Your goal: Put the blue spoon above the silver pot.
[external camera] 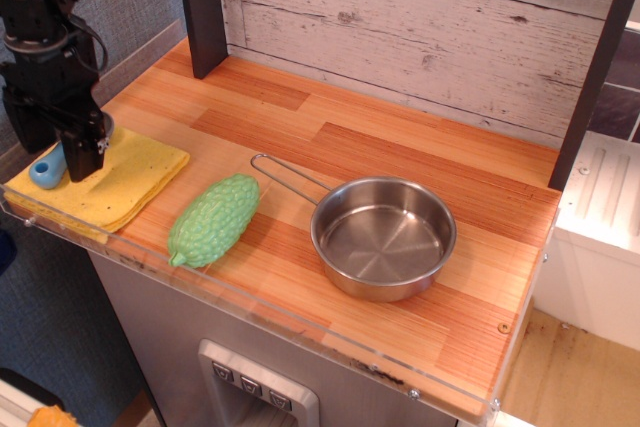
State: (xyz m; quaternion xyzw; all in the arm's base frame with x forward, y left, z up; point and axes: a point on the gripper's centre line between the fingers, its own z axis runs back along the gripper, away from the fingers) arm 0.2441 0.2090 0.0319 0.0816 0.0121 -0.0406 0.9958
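The blue spoon [45, 170] lies at the far left on a yellow cloth [125, 182]. Only its light-blue handle end with the hole shows; its grey bowl is hidden behind my gripper. My gripper [82, 159] hangs low over the cloth, just right of the handle end, over the middle of the spoon. Its fingers show apart, so the jaws stand open. The silver pot [383, 237] sits empty at centre right, its wire loop handle [285, 175] pointing to the back left.
A green bumpy toy gourd [213, 218] lies between the cloth and the pot. A dark post [203, 7] stands at the back left and another [595, 67] at the right. A clear plastic lip [250, 302] runs along the front edge.
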